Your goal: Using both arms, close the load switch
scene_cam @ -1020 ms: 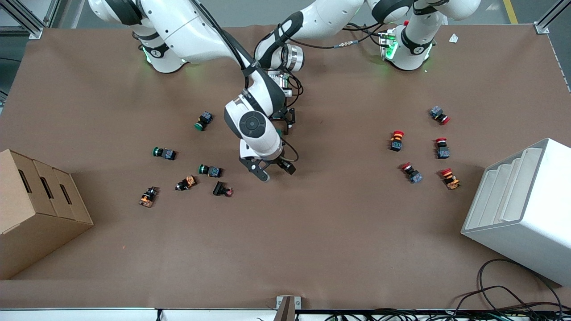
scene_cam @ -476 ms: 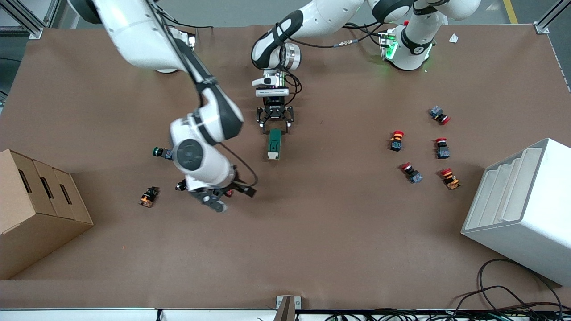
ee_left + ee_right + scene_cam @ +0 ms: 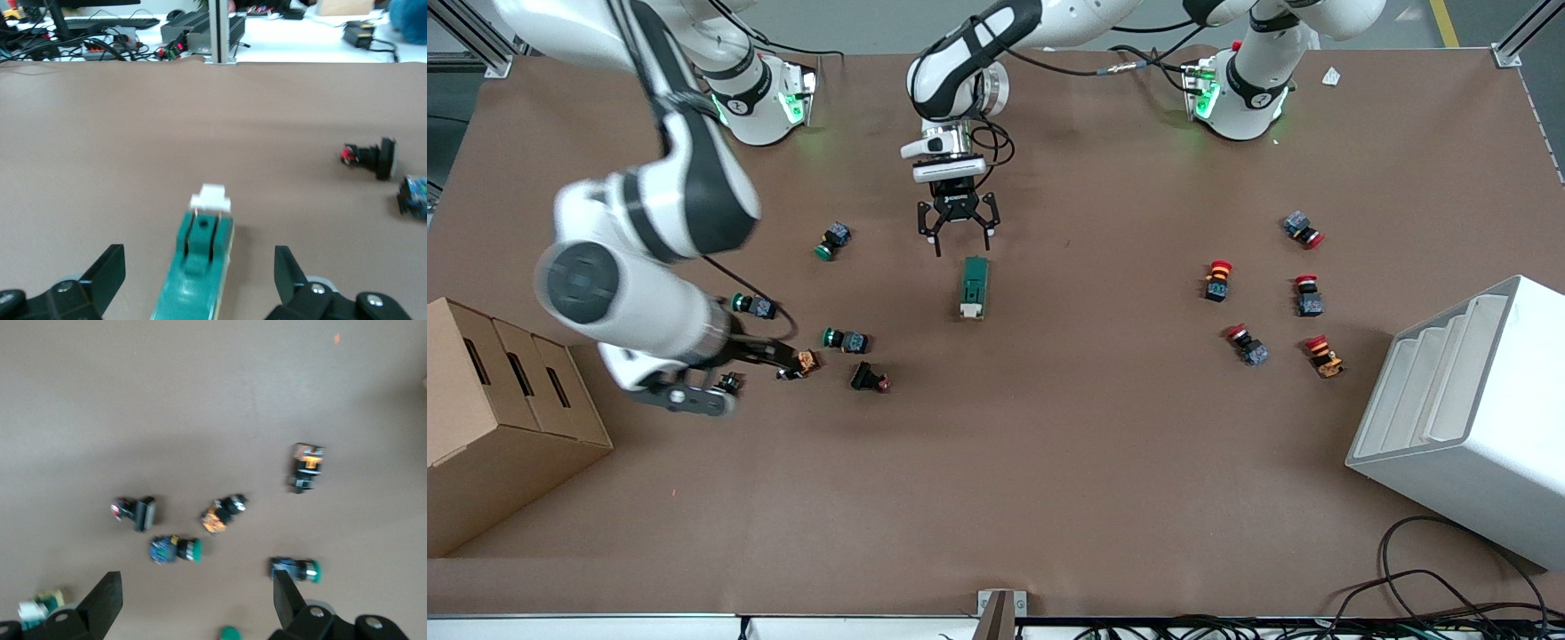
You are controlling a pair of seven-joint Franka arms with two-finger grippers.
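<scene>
The load switch [image 3: 974, 286] is a dark green oblong block lying flat mid-table, its white lever tab at the end nearer the front camera. It also shows in the left wrist view [image 3: 200, 257] and at the edge of the right wrist view [image 3: 39, 609]. My left gripper [image 3: 960, 238] is open and empty, just off the switch's end away from the tab; in its own view [image 3: 198, 270] the fingers [image 3: 110, 270] stand wide on either side of the block without touching. My right gripper [image 3: 734, 378] is open and empty over the push buttons toward the right arm's end [image 3: 193, 600].
Green-capped and orange push buttons [image 3: 845, 339] and a black one [image 3: 869, 378] lie under and beside my right gripper. Several red-capped buttons [image 3: 1247, 345] lie toward the left arm's end. A cardboard box [image 3: 498, 409] and a white rack [image 3: 1467, 400] stand at the table's two ends.
My right arm has swung away from the switch toward its own end, over the push buttons. My left gripper has drawn back off the switch's end and still stands wide open.
</scene>
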